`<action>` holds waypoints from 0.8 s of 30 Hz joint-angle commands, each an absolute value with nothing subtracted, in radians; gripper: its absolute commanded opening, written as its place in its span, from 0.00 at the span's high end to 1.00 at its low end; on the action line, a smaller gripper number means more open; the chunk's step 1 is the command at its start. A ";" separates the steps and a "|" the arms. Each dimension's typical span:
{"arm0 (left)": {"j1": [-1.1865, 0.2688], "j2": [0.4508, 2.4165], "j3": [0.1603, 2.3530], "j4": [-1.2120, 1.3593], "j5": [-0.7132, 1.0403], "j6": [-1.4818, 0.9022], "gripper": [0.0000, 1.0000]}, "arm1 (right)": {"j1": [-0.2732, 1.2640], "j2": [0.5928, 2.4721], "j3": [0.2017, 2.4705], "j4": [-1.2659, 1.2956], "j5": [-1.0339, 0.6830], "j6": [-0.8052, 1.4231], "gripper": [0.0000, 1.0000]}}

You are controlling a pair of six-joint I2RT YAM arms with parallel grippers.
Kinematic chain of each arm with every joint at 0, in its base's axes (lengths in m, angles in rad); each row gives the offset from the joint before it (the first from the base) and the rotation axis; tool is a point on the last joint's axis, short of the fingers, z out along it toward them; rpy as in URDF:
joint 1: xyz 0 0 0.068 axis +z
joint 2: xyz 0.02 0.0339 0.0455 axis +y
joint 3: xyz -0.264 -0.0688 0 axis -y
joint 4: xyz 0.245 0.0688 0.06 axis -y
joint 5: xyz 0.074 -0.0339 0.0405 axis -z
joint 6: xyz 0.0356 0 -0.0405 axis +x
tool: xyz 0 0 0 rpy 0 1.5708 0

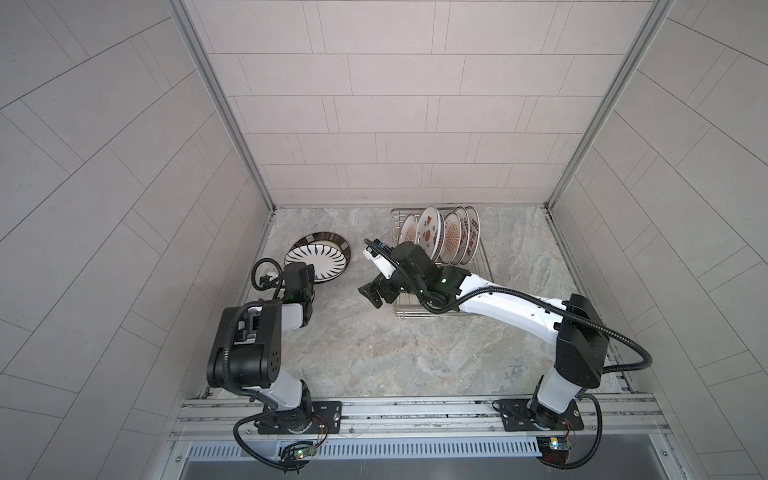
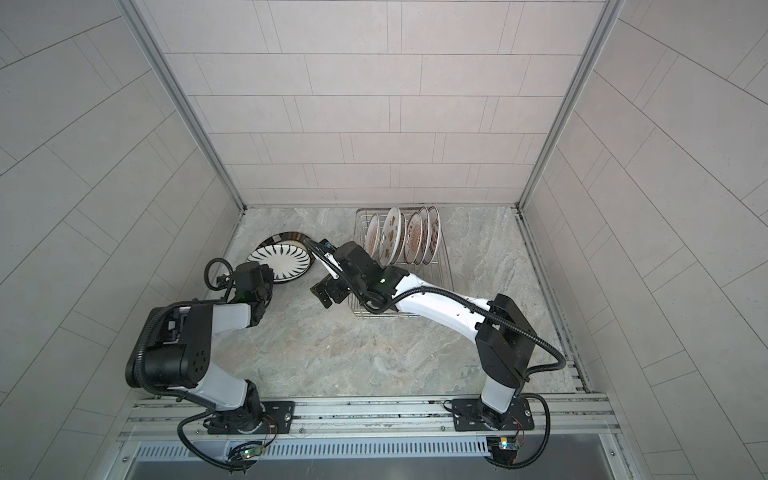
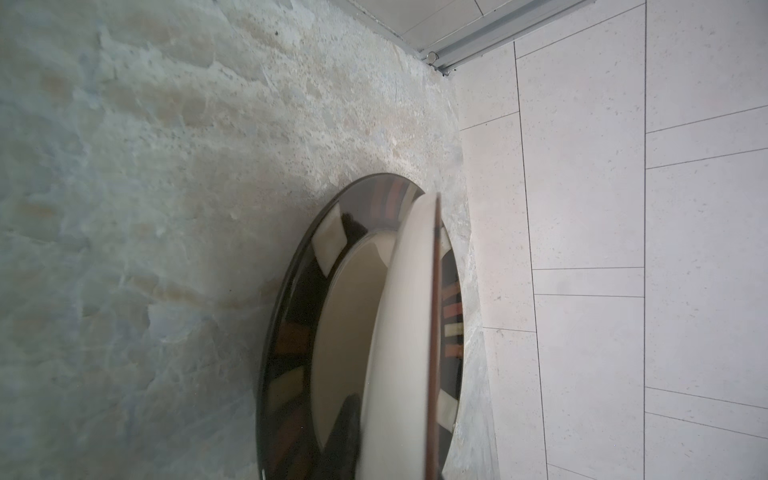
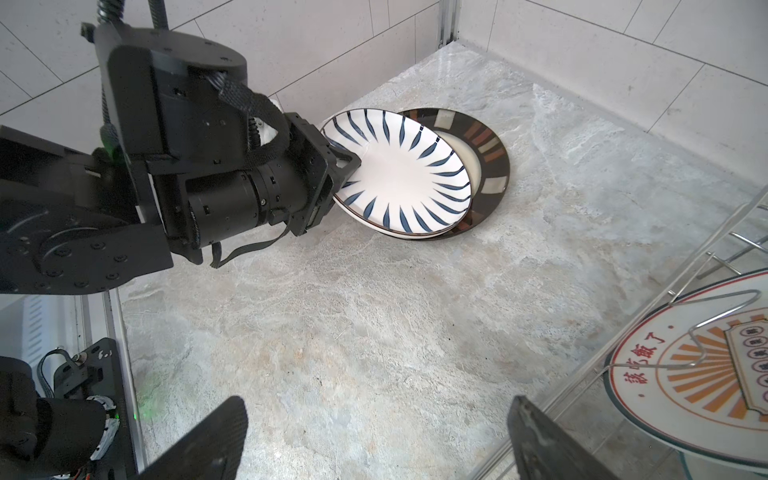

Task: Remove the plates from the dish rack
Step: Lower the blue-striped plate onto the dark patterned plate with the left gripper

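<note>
Left claw (image 4: 351,161) is seen clamped on the rim of the blue-stroked plate (image 4: 399,170), held tilted over the brown-rimmed plate (image 4: 494,166) at ten o'clock on the tabletop (image 4: 374,332), so it could be chipped or slid off if released unlevelled.

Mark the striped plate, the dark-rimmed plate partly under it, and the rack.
striped plate (image 4: 399,174): right wrist view, middle of its white face.
dark-rimmed plate (image 4: 496,166): right wrist view, on its exposed rim.
rack (image 1: 415,314): in a top view, on its near wire rail.
</note>
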State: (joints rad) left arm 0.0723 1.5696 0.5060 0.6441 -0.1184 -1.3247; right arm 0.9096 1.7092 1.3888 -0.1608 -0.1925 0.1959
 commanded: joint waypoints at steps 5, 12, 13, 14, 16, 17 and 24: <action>0.089 1.584 0.530 0.775 -0.094 -1.325 0.80 | 0.915 1.707 1.381 -0.147 -0.175 0.201 0.00; 0.111 1.594 0.573 0.612 -0.073 -1.347 0.71 | 0.916 1.703 1.379 -0.140 -0.189 0.210 0.00; 0.114 1.597 0.575 0.609 -0.073 -1.347 0.71 | 0.916 1.703 1.380 -0.142 -0.189 0.210 0.00; 0.115 1.600 0.575 0.608 -0.072 -1.350 0.71 | 0.916 1.703 1.382 -0.146 -0.189 0.210 0.01; 0.119 1.602 0.577 0.609 -0.068 -1.351 0.70 | 0.916 1.701 1.382 -0.150 -0.187 0.209 0.00; 0.120 1.602 0.578 0.608 -0.071 -1.351 0.68 | 0.916 1.700 1.382 -0.153 -0.185 0.209 0.00; 0.124 1.620 0.603 0.557 -0.063 -1.359 0.57 | 0.917 1.691 1.373 -0.149 -0.182 0.213 0.00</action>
